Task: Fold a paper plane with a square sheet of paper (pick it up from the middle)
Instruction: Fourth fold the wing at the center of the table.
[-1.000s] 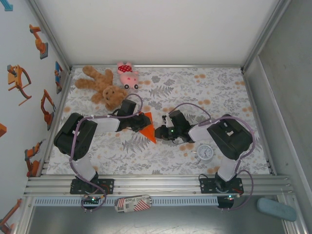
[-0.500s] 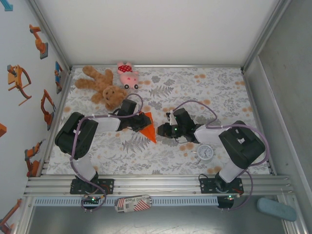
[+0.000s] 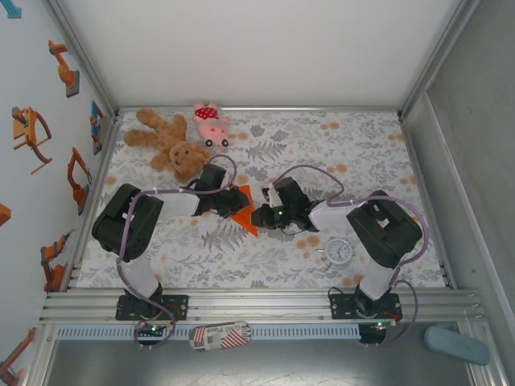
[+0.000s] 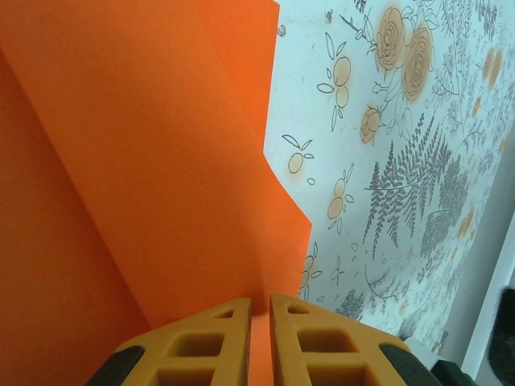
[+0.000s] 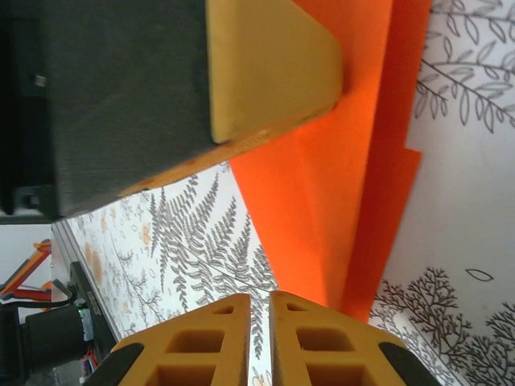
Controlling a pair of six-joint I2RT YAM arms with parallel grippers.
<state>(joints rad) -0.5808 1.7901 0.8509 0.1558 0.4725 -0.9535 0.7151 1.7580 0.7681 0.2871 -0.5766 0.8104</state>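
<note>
**A:** Quick one. Where's the task thing?

**B:** The thin bright orange paper sheet point(image 3: 244, 211) is mid-table on the grey floral tablecloth point(image 3: 322, 145), right between the two arms. It's part folded: stacked flaps and one sharp tip pointing toward the near edge. I'd say it's not a finished plane yet.

**A:** Left tool?

**B:** The left gripper point(image 4: 260, 310) has its jaws squeezed almost together with an orange sliver in the slit, so it's pinching the sheet's edge. My read is that it's the anchor, holding the layers so they can't slide while the other arm works.

**A:** Right tool?

**B:** The right gripper point(image 5: 259, 310) is closed down to a thin slit with nothing orange in the gap. The sheet's narrow end runs behind one of its fingers point(image 5: 330, 346). I can't tell whether that finger is pressing the paper or only touching it. In the right wrist view one of the left gripper's pads point(image 5: 273, 64) sits on the paper just opposite.

**A:** Why closed, then?

**B:** Probably so it acts as a blunt edge for running down a crease. That's a guess.

**A:** Risks?

**B:** The paper is thin. If the right arm pushes against the pinch it could buckle or tear, and the flaps could spring open.

**A:** Clutter?

**B:** The brown plush teddy bear point(image 3: 173, 146) and pink plush pig point(image 3: 211, 123) are at the far edge, well apart from the work. The small round white clock point(image 3: 339, 252) is near the right arm and isn't touching the sheet.
</note>
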